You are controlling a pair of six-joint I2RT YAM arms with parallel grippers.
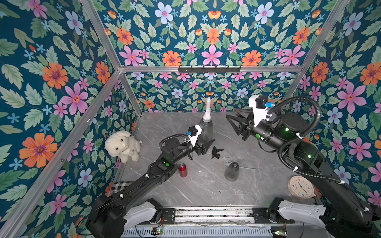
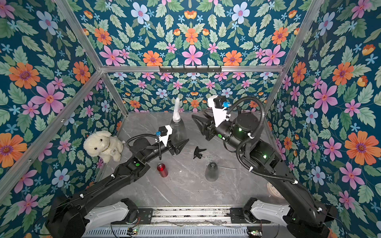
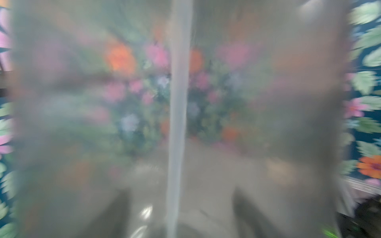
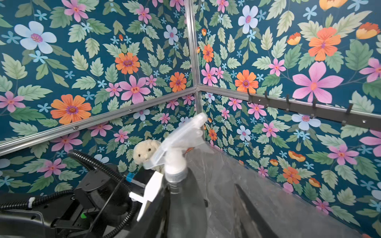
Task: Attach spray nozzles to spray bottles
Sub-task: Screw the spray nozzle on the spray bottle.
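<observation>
Floral-walled booth, grey marble tabletop. Risk: whitish nozzle is sitting on rear grey bottle, seating unclear. Off-axis twist from right tool could cross-thread cap, or tip bottle if grip is slipping. Left tool is clamping bottle low, arm reaching across tabletop. Right tool is hanging agape, empty, just beside nozzle, wrist raised.

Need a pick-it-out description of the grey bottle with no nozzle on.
On the grey marble table, look at the front middle, between the red bottle and the round clock. The smoky-grey bottle stands there upright with a bare open neck; the rear grey bottle already carries a whitish nozzle.
</observation>
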